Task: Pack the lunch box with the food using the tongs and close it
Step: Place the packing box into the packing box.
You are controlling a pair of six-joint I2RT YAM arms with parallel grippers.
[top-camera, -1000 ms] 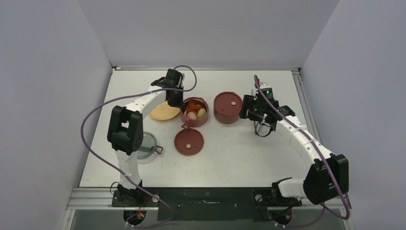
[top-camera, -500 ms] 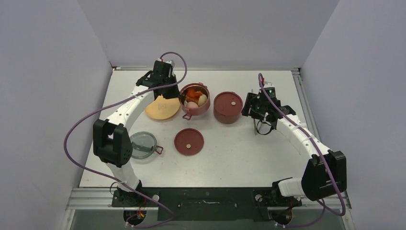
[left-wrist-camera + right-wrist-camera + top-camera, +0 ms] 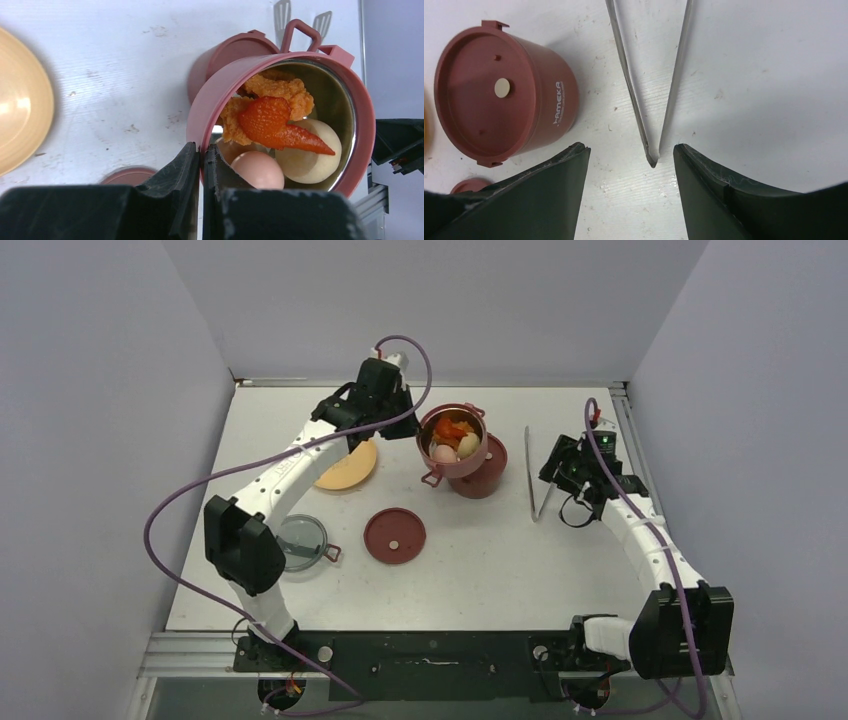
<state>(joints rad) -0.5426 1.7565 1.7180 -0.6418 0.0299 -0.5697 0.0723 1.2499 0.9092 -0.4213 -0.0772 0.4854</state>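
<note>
The left gripper (image 3: 201, 165) is squeezed shut on the rim of the filled maroon container (image 3: 197, 117). One finger is inside the rim and one is outside. The container hangs in the air just past the fingertips. The food (image 3: 270, 117) sits inside it: fried bits, a red piece and some pale egg-like ones. The lidded maroon container (image 3: 499, 95) stands on the counter (image 3: 774, 75) below the gripper and a little farther out.

The gripper pinches only one side of a heavy, full pot, so I think the pot could tip or slip, and then the round pieces could roll out. If it comes down off the middle of the lidded container, it could sit crooked or push that one away. The finger inside could also squash the food next to it.

The right gripper (image 3: 630, 147) is wide open and holds nothing. The tongs (image 3: 634, 100) lie flat on the counter between its fingers, joined end nearest. A low move there could knock them aside.
</note>
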